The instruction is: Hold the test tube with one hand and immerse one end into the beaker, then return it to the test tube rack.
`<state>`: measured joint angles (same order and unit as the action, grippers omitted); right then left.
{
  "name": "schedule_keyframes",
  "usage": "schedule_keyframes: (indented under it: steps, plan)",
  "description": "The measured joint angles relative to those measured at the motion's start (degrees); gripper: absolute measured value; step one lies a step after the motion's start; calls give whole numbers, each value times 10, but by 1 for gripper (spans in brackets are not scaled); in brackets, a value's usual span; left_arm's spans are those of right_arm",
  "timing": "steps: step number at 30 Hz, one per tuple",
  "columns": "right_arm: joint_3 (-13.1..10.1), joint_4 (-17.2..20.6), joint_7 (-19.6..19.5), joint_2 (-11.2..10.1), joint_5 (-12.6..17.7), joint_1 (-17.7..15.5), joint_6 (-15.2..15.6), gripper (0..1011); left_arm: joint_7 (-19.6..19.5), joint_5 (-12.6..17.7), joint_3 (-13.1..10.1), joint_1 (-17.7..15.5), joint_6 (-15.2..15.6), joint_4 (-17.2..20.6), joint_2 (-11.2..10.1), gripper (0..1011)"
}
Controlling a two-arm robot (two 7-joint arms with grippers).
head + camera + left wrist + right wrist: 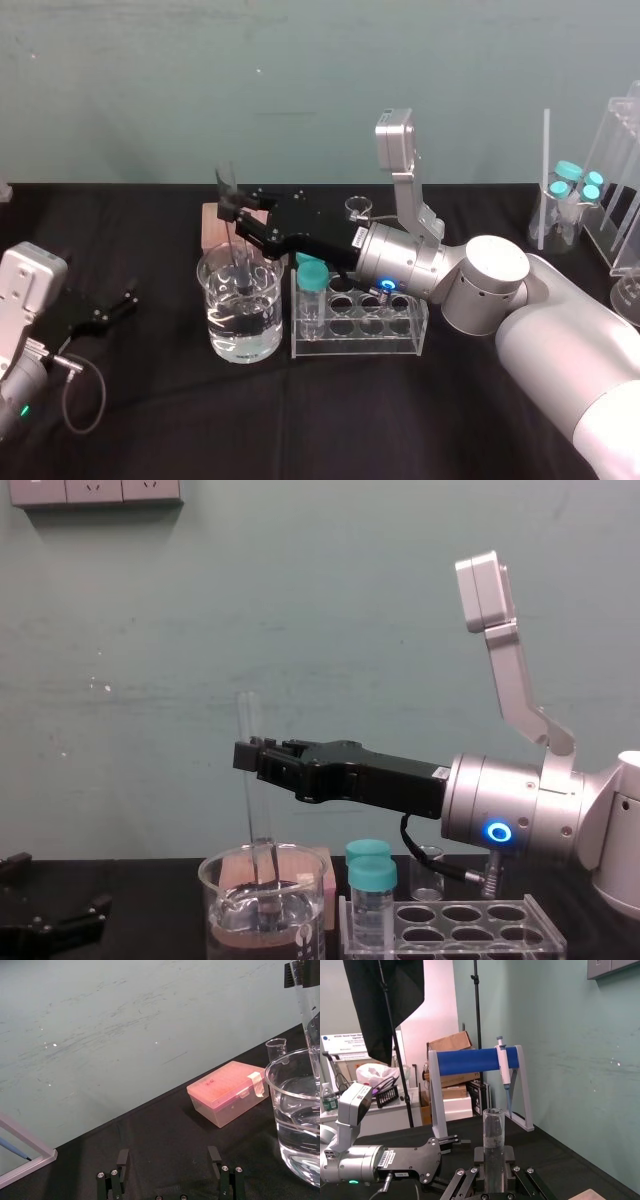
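Pinching the test tube (254, 790) upright with the right hand (246, 755), fingers pressed against the glass a little below its open top. Reaching in from the right, above the test tube rack (355, 347), to just over the beaker (263, 335). Dipping the tube's rounded lower end into the beaker's water. Beaker just beside the rack's left end, with teal-capped vials (372, 880) standing there. Left hand (125, 300) parked low at the bench (400, 425) far left, fingers spread, gripping nothing, well apart from the beaker.

Head cam down, chest side-on, sharing beaker (240, 310) + rack (358, 345); wrists prob. close.
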<state>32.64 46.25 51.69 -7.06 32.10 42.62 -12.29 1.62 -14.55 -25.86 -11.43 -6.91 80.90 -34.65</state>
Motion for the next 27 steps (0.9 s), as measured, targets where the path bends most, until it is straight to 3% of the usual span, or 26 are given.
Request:
schedule_keyframes:
  steps: [27]
  plan:
    - [-1,4,1,-1,-1,-1,0,224,0,0,0,0,0,0,0,1000]
